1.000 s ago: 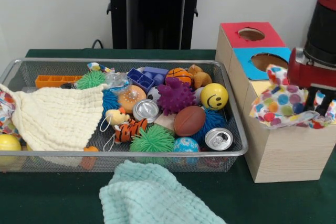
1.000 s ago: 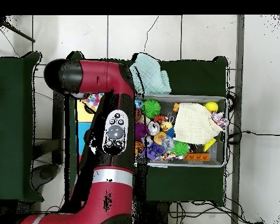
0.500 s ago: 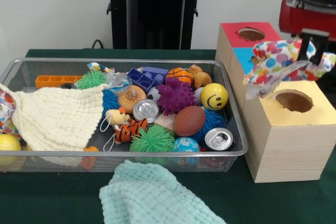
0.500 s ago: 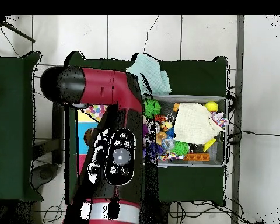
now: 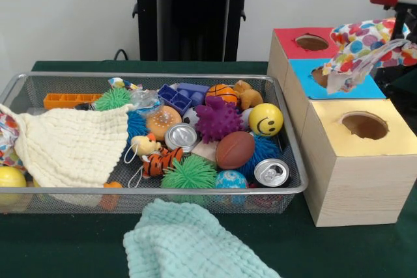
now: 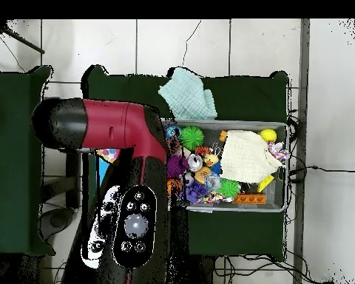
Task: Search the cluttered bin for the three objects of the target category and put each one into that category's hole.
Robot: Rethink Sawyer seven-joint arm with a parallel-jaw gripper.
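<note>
Dark green cloth covers the table [image 5: 71,245] in front of a white wall. At the front view's top right, the gripper [image 5: 402,12] is mostly cut off by the edge, but you can see it pinching the upper end of a polka-dot bag [image 5: 365,40]. The bag is thin, wrinkled and white with coloured dots. It hangs clear in the air high over the far part of the box with the yellow-topped hole [image 5: 364,125], and is only seen against the blue top. That hole is a round opening in a pale wooden box, with the red-topped box [image 5: 311,42] at the far end of the row.

Beside the boxes, the wire-mesh bin [image 5: 150,190] holds balls, cans, spiky toys and a cream waffle cloth [image 5: 68,144]. Dotted fabric peeks out at the bin's left edge [image 5: 8,136]. A mint-green waffle cloth [image 5: 189,245] lies just outside it.

From overhead, the arm [image 6: 129,148] hides the boxes and gripper, and only a scrap of the bag shows.
</note>
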